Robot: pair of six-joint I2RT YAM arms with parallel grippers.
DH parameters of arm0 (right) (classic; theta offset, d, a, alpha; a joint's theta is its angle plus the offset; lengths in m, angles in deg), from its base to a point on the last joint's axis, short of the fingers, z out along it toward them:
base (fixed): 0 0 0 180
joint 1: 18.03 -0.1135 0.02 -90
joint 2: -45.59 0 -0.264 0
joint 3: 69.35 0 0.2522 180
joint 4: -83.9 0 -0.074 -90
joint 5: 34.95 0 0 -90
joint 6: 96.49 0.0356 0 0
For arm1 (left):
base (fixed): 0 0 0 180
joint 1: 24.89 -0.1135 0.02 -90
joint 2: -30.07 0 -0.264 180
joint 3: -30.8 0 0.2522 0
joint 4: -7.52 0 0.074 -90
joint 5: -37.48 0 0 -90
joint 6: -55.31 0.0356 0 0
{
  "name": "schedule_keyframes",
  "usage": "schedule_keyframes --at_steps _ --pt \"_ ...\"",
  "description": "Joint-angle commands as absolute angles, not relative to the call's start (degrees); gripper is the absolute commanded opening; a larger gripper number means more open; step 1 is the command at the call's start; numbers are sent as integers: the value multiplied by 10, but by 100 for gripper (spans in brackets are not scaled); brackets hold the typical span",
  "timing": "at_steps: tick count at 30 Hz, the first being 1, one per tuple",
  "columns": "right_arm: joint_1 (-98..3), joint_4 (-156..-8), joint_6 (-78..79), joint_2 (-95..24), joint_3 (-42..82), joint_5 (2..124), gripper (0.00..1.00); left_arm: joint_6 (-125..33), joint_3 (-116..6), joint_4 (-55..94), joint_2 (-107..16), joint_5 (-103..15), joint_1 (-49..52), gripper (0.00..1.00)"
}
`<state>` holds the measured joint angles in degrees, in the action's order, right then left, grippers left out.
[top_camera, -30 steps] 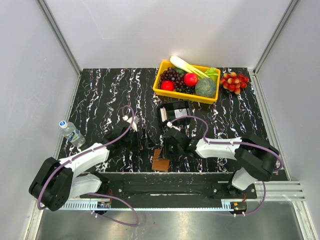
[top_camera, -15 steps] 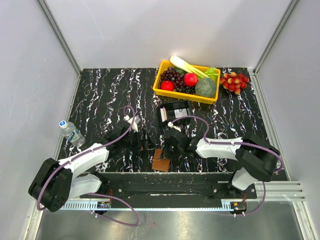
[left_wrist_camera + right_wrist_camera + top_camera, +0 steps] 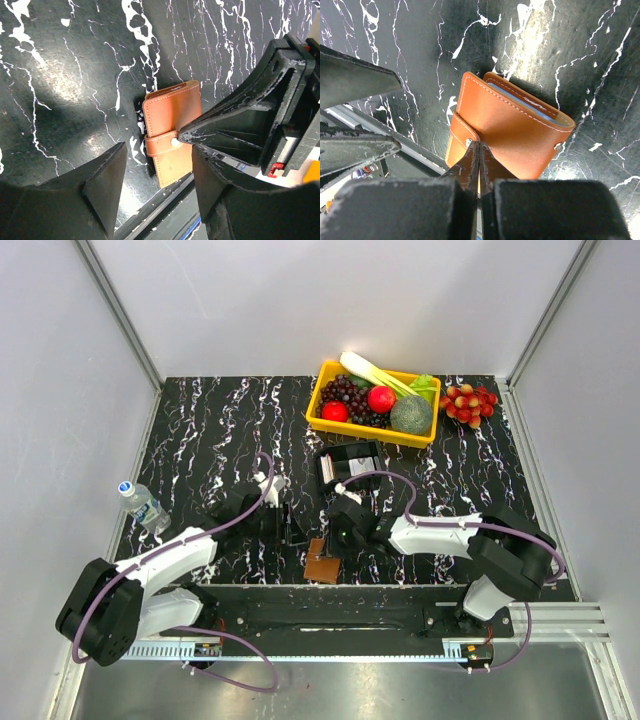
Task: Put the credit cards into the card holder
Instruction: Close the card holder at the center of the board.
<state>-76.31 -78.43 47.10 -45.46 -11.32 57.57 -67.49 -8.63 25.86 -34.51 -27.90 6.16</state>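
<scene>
At the near edge of the worktop (image 3: 200,440), low in the middle of the overhead view, the card holder (image 3: 322,565) lies folded shut beside the arms' mounting rail. The pale-blue edge of a card (image 3: 520,102) shows between its leaves. The right end effector (image 3: 479,150) has its fingers pressed together, and their joined tip rests on the snap tab. The left end effector (image 3: 158,149) hangs just above with its fingers apart, holding nothing. The step looks like pressing the snap home. To do it well, push straight down on the stud rather than at a slant, since the wallet sits so close to the edge that a sideways shove could slide it off. The left fingers could brace its far side. Further back stand a black box (image 3: 350,465) and a yellow basket (image 3: 322,420) of produce.
</scene>
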Motion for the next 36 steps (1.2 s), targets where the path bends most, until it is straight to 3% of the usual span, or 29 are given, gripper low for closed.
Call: schedule_keyframes --at_steps 1,8,12,16,36 --pt "-768 -750 453 -474 -95 539 0 -662 -92 248 -329 -243 68 58" --pt "-771 -734 448 -477 -88 529 0 -659 -101 256 -322 -234 124 32" --pt "-772 -730 444 -478 -87 531 0 -658 -104 276 -337 -254 147 10" --pt "-774 -729 444 -478 -87 530 0 -664 -101 271 -341 -268 149 2" --pt "-775 -728 440 -478 -87 530 0 -706 -118 217 -415 -320 190 0"
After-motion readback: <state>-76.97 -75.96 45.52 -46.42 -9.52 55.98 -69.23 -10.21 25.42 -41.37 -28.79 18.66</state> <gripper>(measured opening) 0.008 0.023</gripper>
